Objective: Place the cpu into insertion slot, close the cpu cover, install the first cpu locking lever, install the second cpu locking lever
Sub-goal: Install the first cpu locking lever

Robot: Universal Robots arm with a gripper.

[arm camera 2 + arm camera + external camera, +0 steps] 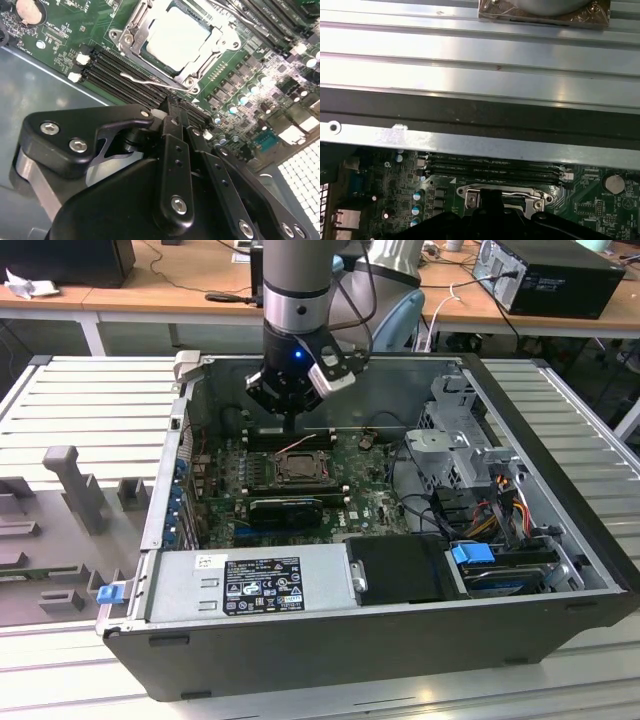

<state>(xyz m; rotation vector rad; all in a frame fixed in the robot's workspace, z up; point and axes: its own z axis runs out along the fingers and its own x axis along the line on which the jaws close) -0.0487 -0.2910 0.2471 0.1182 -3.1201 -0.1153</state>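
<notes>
Pincer [172, 117]: fingers pressed together, nothing held; hangs over the memory slots [125, 75], just beside the socket.
Cpu [175, 35]: seated flat in the insertion slot [297, 468], silver top showing.
Cpu cover [131, 36]: down around the chip, window framing it, as far as the second wrist view shows.
Locking lever [150, 81]: thin wire along the socket edge nearest the pincer; latched or not, cannot tell.
Step in hand: likely the lever work, chip and cover looking done.
Next move calls for: fine tip placement on that thin wire.
</notes>
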